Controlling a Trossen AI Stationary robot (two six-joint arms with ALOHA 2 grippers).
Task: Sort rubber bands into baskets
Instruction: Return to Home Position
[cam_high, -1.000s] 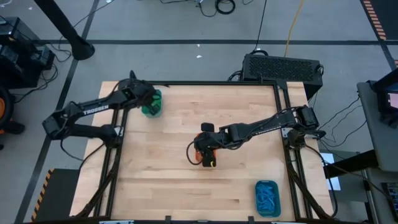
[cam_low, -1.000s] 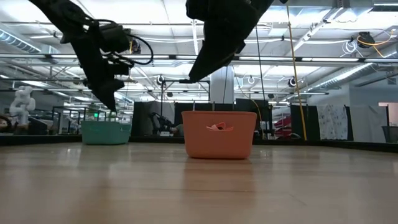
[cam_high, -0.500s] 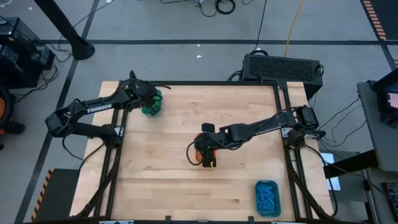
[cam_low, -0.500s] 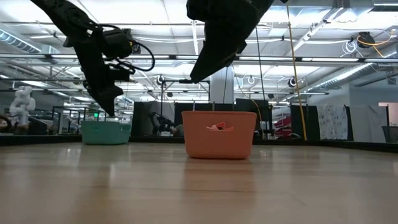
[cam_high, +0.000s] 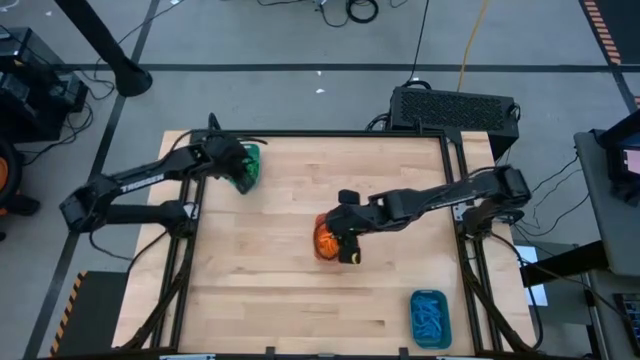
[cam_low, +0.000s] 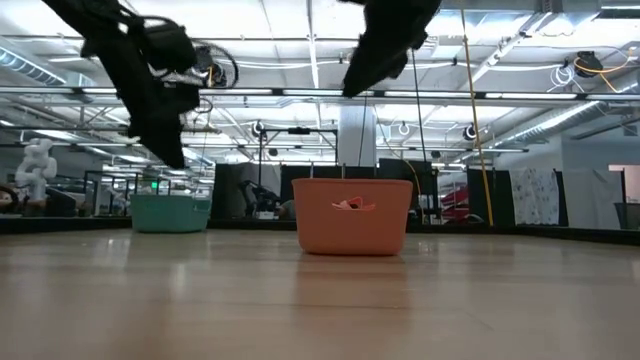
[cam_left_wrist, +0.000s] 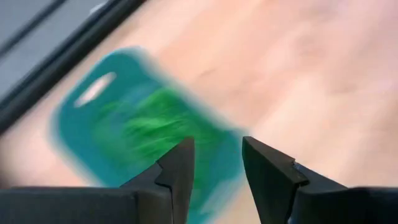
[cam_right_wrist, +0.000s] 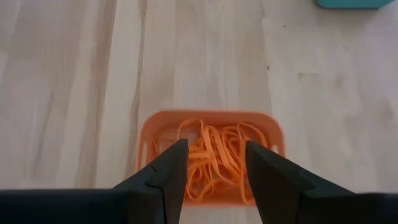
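Right gripper (cam_right_wrist: 214, 144), fingers parted and empty, has drawn back off your orange basket (cam_high: 324, 241); left gripper (cam_left_wrist: 216, 140), likewise parted and empty, has eased off the teal basket (cam_high: 248, 160); sorting appears finished

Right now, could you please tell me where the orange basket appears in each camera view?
High view: the orange basket sits near the table's centre, beside the right arm's end.
Low view: middle of the picture, standing on the wood.
Left wrist view: not in it.
Right wrist view: lower centre, just beyond the right gripper, which is open.
Shared landmark: the light wooden table, directly under the basket in all three.
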